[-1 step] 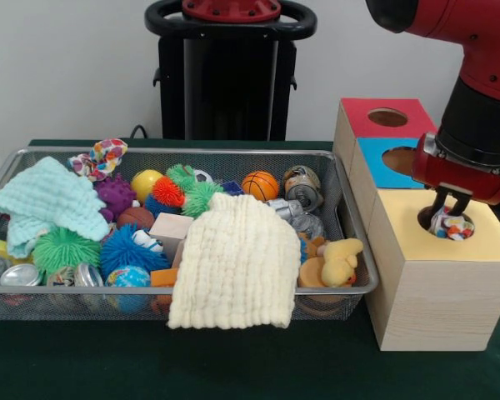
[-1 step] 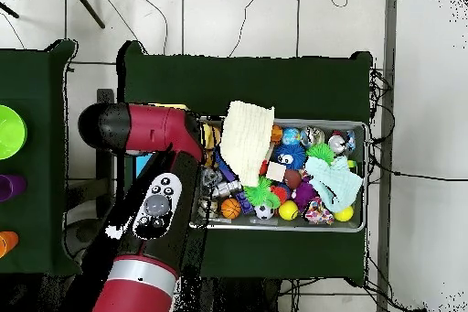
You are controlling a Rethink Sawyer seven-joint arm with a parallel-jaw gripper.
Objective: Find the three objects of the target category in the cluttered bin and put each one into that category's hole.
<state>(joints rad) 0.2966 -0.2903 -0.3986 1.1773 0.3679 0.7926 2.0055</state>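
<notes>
Gripper (image 1: 450,202) sits directly above the round hole (image 1: 447,223) of the yellow-topped box (image 1: 450,283), fingers closed on a multicoloured patterned scrunchie (image 1: 452,226) already partly inside the opening, so release axis is straight down, with the bin (image 1: 350,250) well aside.

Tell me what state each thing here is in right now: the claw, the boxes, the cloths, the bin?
Gripper: over the yellow hole, shut on a patterned scrunchie.
Yellow box: scrunchie sits in its hole.
Blue box: hole open, partly hidden by the arm.
Red box: hole open, nothing in it.
Bin: full of toys.
Cream cloth: draped over the bin's front rim.
Mint cloth: crumpled on the toys.
</notes>
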